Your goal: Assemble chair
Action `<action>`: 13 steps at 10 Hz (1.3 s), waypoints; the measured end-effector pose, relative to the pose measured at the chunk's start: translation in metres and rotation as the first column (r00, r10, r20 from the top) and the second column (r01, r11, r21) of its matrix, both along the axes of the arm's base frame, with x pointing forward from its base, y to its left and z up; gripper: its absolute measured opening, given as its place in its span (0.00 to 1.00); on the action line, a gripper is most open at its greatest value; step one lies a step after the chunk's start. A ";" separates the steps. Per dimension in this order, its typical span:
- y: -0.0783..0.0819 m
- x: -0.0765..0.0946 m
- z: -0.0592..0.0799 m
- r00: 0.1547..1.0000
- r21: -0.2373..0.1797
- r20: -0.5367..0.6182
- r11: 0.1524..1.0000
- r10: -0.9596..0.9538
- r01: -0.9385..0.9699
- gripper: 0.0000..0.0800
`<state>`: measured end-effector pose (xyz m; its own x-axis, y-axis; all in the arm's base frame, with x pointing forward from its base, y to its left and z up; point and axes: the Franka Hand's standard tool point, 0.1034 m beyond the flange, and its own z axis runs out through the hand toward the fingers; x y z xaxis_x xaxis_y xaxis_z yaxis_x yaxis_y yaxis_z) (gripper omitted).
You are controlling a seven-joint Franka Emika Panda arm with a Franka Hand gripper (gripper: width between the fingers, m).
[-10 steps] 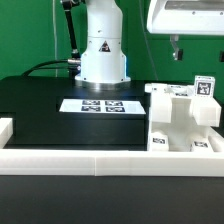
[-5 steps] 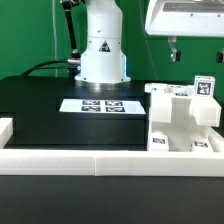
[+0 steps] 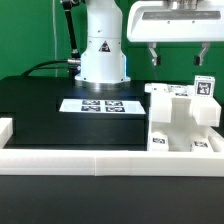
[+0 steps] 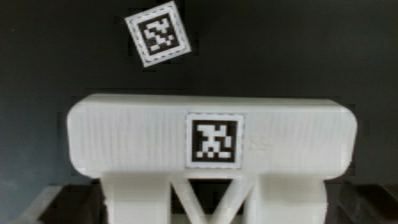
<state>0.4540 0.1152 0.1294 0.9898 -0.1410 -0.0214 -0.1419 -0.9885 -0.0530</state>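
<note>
The black table (image 3: pixel 40 105) fills most of the exterior view, with the white arm base (image 3: pixel 100 50) standing at its far edge. A long low white rail (image 3: pixel 90 165) runs along the near edge and turns up at the exterior view's left end. The chair (image 3: pixel 180 118), a stepped white block of slabs and posts, sits on the table at the exterior view's right, just behind the rail, with small square tags on its faces (one tag stands upright on its top far corner). The marker board (image 3: pixel 102 104) lies flat in front of the arm base, apart from the chair. The gripper (image 3: pixel 176 58) hangs in the air above the chair, clear of it, its two fingers (image 3: pixel 153 57) spread wide with nothing between them. In the wrist view a rounded white chair part (image 4: pixel 210 135) bearing a tag (image 4: pixel 215 140) lies below the camera, another tag (image 4: pixel 160 33) beyond it on the dark table.
</note>
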 end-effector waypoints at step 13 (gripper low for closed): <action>-0.029 -0.042 -0.056 0.997 -0.054 0.019 0.996 0.074 -0.073 0.81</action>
